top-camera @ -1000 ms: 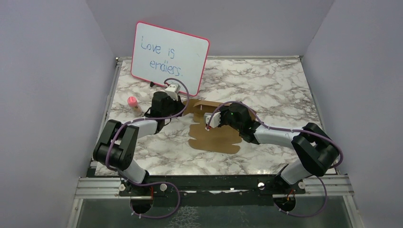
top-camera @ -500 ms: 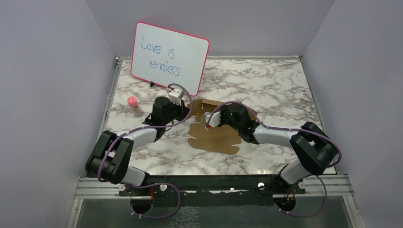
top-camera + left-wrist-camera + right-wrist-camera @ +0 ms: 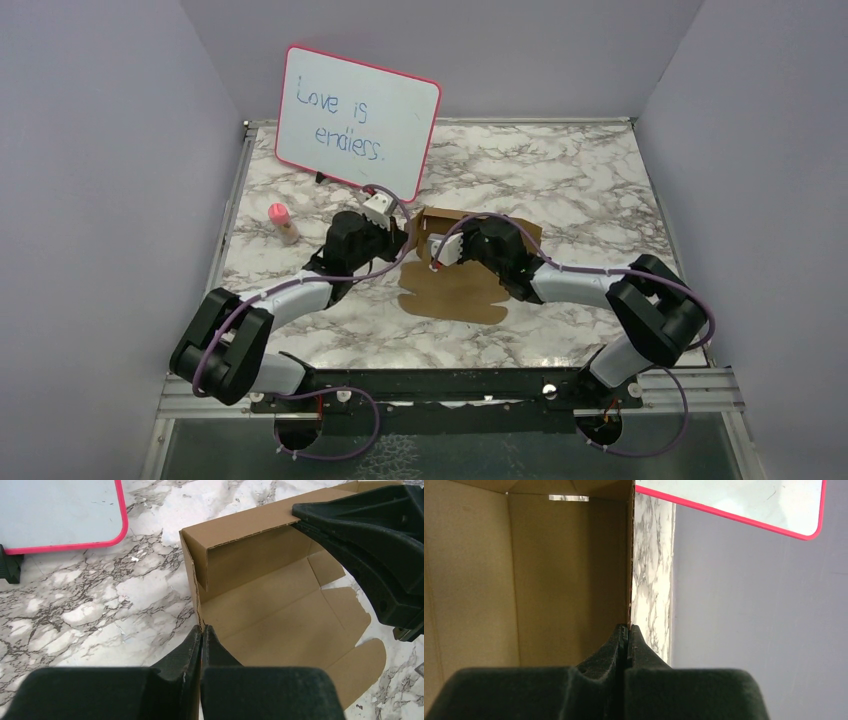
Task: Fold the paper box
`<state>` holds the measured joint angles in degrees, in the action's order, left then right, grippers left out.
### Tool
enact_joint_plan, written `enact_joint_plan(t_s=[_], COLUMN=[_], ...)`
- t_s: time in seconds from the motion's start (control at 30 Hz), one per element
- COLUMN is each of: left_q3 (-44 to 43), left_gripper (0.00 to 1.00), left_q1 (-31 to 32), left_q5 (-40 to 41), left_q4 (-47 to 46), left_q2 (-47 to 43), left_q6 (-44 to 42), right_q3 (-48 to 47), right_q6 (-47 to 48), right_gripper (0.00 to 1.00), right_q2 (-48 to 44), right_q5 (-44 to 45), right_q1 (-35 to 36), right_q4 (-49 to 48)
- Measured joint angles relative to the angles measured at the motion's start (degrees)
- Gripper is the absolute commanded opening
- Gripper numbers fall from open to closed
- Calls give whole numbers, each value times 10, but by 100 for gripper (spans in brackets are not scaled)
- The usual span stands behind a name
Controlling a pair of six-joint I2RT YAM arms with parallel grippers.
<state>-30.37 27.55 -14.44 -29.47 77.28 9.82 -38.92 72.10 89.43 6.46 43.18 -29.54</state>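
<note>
Now left claw [image 3: 201, 630], right claw [image 3: 628, 628] each pinched shut on upright paper box [image 3: 272, 607] wall.

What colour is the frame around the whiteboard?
Pinkish red, around a white surface. The whiteboard shows best in the top external view.

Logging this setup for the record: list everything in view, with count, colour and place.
paper box: one, brown, table centre, half folded with one wall raised
whiteboard: one, white with pink frame, back left, handwritten words
small capped tube: one, pink top, tan body, left side
table: one, white-grey marble
left gripper: one, black, shut on the box's left corner edge
right gripper: one, black, shut on the raised wall's edge
</note>
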Motion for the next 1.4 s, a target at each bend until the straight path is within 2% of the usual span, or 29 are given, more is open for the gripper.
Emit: enact_joint_plan(t_s=[0.23,0.47,0.83,1.03,1.17,1.4], left_q3=[15,30,96,107,108,120], left_gripper=[3,6,12,23,37,57], left_q1=[27,63,88,92,93,93], left_q5=[25,65,99,99,100,105], left_q4=[-8,-30,-77,-87,-87,-80], left_q2=[0,2,2,28,23,-66], left_q6=[2,14,71,102,106,105], right_q3=[24,66,120,142,151,152], right_q6=[16,53,105,137,159,167], right_gripper=[1,1,1,1,1,1], right_q2=[13,43,52,75,99,100], right_q5=[9,45,86,108,118,121], right_q1=[12,37,82,101,102,102], right_q4=[-46,-145,-258,-327,-363,-374])
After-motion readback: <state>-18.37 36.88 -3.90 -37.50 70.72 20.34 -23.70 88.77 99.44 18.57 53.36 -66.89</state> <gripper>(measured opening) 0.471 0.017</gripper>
